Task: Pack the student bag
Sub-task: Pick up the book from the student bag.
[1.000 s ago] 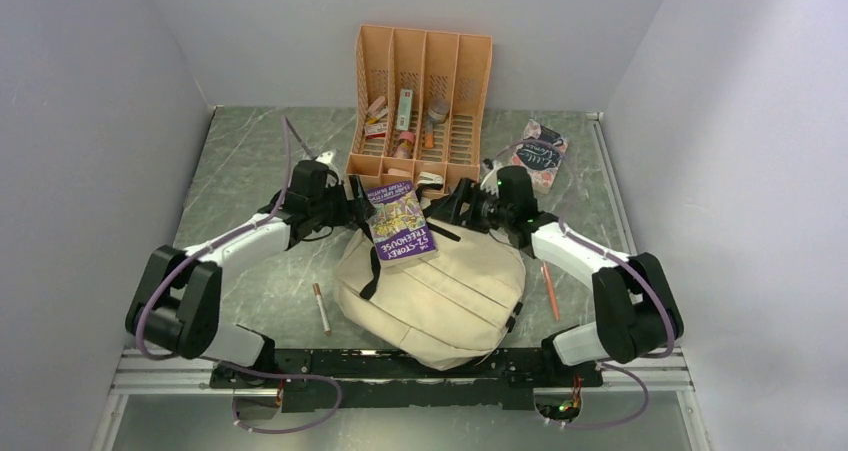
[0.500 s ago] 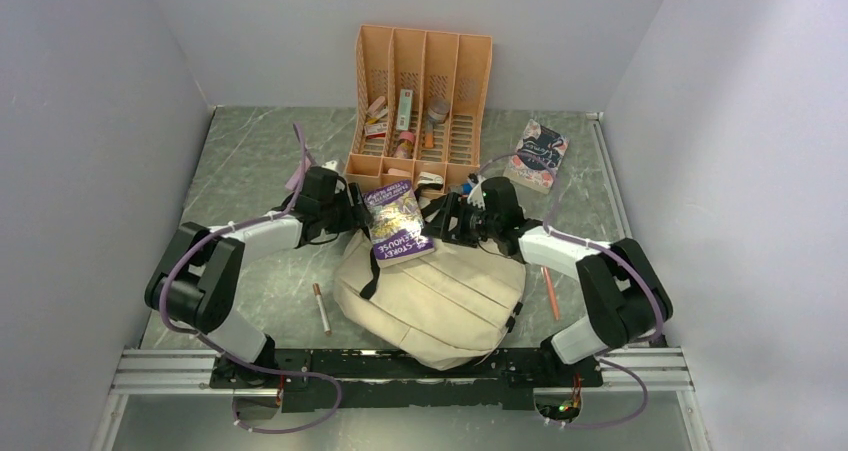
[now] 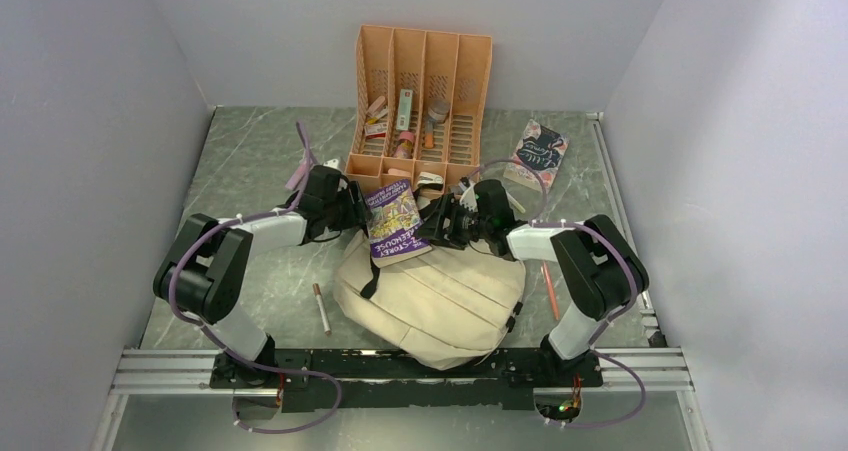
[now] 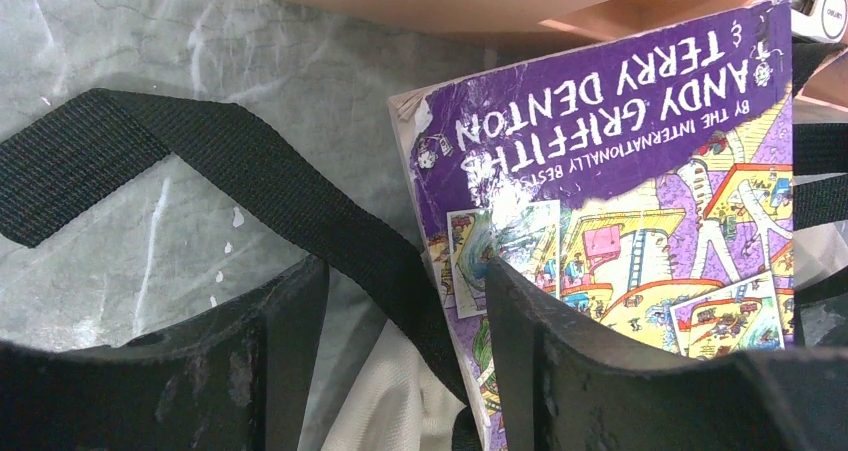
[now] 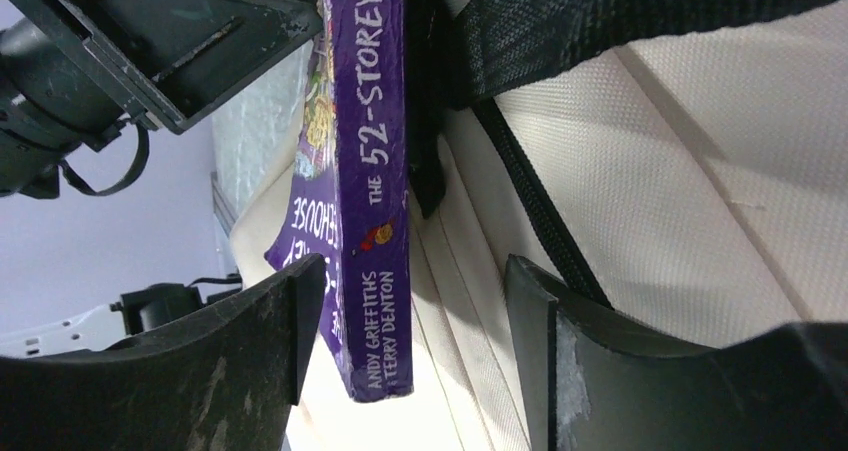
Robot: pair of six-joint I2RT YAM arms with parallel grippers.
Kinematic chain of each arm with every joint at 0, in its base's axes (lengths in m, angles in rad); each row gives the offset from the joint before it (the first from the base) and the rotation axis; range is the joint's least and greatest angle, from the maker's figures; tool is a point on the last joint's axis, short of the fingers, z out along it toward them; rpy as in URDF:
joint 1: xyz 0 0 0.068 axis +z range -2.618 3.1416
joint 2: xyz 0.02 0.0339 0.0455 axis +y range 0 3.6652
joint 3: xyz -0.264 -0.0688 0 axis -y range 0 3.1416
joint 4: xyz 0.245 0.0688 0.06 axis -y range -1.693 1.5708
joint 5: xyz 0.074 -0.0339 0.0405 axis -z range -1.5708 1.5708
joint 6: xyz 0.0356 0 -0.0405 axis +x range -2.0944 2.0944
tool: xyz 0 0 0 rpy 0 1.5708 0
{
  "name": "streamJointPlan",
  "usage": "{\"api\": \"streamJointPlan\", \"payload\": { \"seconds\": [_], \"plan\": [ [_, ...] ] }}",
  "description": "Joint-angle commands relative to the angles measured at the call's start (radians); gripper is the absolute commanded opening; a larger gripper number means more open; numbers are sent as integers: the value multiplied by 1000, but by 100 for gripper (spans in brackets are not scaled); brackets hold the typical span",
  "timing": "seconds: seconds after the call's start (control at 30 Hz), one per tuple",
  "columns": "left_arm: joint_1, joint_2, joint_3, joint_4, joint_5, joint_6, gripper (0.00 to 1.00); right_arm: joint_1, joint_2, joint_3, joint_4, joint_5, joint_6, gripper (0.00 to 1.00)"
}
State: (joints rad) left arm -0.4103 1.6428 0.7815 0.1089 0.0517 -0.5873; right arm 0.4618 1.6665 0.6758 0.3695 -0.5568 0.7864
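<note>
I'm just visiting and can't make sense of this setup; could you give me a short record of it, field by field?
Bag: student bag, cream, lying between the two arms
Book: purple book resting on the bag's far end, near the orange organiser
Left gripper: open, book edge and black strap between its fingers
Right gripper: open, astride the book's spine
Loose items: pen left of bag, pencil right of it, floral notebook far right

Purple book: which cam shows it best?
Top external. It shows the whole purple book, cover up, resting on the far end of the student bag. Left wrist gives a close-up of part of the cover, with the author names readable. Right wrist sees it edge-on, mostly the spine.
</note>
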Motion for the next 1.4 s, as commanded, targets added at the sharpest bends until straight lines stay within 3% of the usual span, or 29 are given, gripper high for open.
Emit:
{"api": "streamJointPlan", "payload": {
  "seconds": [0.0,0.23,0.57,0.97,1.37],
  "plan": [
    [-25,35,-3,-30,-38,30,63,22,44,7,106,-61,60,65],
    [-32,16,13,-49,-37,33,62,42,17,26,78,-29,65,36],
    [-33,-49,84,-107,-38,45,64,42,-108,51,-7,-36,35,13],
    [-33,-120,90,-151,-27,71,73,42,-143,151,-225,126,-156,13],
    [-55,8,40,-68,11,64,70,44,-28,196,-158,7,-178,18]
  ]
}}
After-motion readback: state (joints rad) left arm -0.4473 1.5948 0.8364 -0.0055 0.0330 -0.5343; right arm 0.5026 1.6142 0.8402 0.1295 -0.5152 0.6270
